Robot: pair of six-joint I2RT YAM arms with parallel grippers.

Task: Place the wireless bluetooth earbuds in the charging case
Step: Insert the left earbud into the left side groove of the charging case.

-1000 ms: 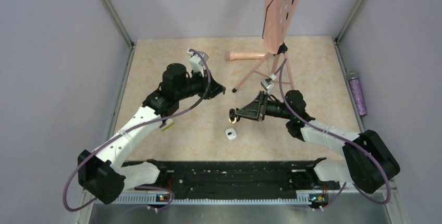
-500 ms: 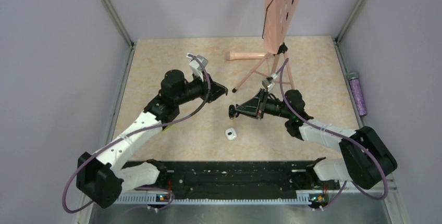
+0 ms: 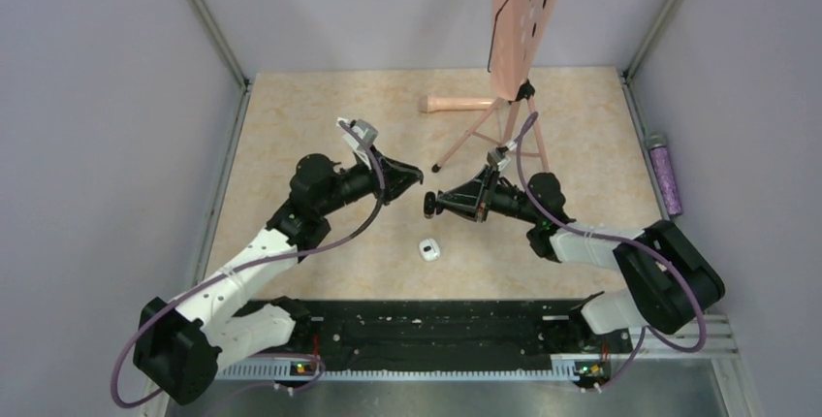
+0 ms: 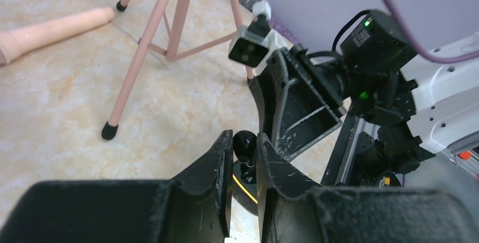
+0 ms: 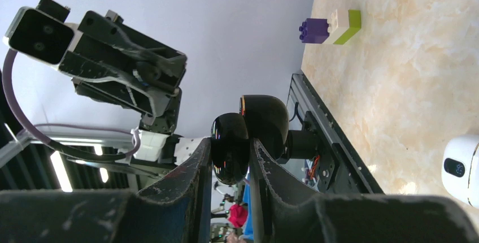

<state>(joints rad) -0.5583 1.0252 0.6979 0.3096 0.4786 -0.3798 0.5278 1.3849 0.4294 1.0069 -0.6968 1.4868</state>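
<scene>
1. The right claw (image 5: 230, 141) is clenching the black charging case, which is standing open.
2. The left claw (image 4: 244, 137), narrowed to a slit, is hovering just beside it. I cannot tell whether it is grasping anything.
3. A white object (image 3: 429, 249) is lying on the desk (image 3: 582, 116) near the right claw.

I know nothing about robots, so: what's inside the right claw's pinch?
A glossy black piece is clamped in the right gripper, with a second black dome right behind it. Whether either holds anything inside is hidden.
</scene>
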